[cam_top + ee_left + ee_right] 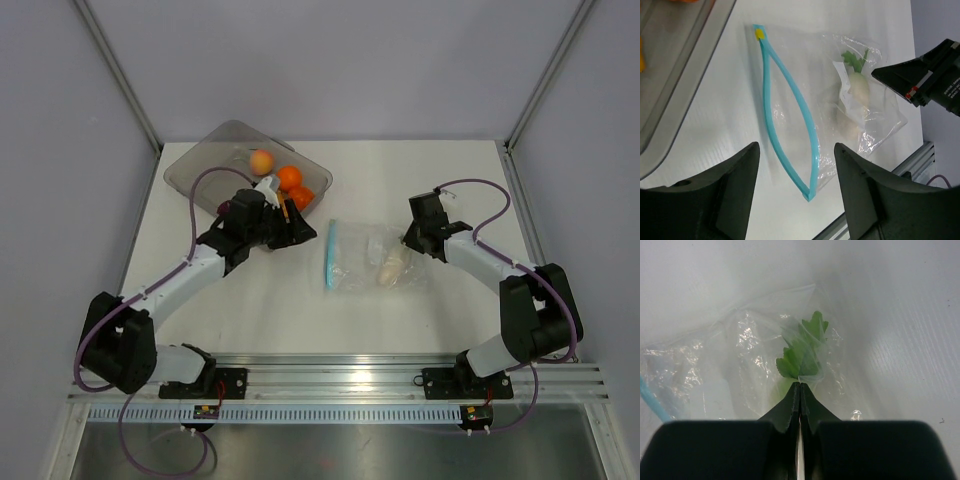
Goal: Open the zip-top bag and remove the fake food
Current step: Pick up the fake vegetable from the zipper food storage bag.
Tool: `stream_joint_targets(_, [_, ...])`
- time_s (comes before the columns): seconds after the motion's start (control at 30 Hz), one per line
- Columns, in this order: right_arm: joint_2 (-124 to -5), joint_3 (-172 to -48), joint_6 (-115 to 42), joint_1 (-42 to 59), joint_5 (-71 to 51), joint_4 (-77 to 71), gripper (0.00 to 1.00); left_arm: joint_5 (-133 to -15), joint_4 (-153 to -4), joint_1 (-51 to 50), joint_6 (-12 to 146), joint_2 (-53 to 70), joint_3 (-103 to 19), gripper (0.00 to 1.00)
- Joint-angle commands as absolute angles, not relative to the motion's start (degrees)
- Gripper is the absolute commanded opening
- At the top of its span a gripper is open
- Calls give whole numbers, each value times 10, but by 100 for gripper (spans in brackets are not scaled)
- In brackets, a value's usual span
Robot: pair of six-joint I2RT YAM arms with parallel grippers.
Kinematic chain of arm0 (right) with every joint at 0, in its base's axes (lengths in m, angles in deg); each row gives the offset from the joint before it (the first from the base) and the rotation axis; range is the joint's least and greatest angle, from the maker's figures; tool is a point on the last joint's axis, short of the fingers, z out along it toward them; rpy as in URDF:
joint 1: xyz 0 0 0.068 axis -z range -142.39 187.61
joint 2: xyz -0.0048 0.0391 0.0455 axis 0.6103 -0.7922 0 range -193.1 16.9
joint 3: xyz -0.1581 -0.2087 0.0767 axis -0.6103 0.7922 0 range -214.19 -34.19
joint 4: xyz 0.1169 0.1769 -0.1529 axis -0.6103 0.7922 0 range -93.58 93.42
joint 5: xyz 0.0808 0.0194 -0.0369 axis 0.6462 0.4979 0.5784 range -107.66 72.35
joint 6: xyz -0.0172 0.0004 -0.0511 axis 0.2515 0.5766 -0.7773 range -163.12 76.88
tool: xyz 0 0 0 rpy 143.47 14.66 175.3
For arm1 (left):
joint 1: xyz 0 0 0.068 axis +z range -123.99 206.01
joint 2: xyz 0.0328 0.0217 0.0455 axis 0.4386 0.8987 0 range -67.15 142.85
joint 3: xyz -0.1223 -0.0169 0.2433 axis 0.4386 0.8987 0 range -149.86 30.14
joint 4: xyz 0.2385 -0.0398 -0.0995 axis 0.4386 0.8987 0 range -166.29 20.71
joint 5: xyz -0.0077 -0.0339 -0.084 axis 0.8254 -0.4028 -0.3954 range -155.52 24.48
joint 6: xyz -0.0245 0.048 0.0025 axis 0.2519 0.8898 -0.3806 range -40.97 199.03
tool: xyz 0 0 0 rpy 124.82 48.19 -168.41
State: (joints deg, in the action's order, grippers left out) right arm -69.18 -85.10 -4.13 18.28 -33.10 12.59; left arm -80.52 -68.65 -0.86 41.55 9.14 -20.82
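The zip-top bag lies flat mid-table, its teal zip strip on the left. In the left wrist view the bag has its strip parted into an open mouth. A white radish with green leaves and a beige piece lie inside. My left gripper is open and empty, left of the bag, and its wrist view looks down on the strip. My right gripper is shut, pinching the bag's plastic by the green leaves, as its wrist view shows.
A grey translucent tray stands at the back left and holds a peach, orange balls and small white and yellow pieces. Its edge shows in the left wrist view. The metal rail runs along the near edge.
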Motion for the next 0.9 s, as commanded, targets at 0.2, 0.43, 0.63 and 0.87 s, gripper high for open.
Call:
stream_joint_targets(0.2, [-672, -855, -45, 187, -351, 122, 2, -835, -884, -52, 342, 146, -115, 52])
stream_joint_targets(0.43, [-666, -852, -44, 187, -351, 118, 2, -820, -969, -76, 280, 173, -69, 45])
stream_joint_targets(0.63, [-668, -851, -44, 187, -348, 116, 1, -829, -1019, -121, 249, 213, -77, 45])
stream_joint_targets(0.87, [-666, -849, -43, 187, -347, 116, 1, -904, -1088, -141, 209, 290, -95, 43])
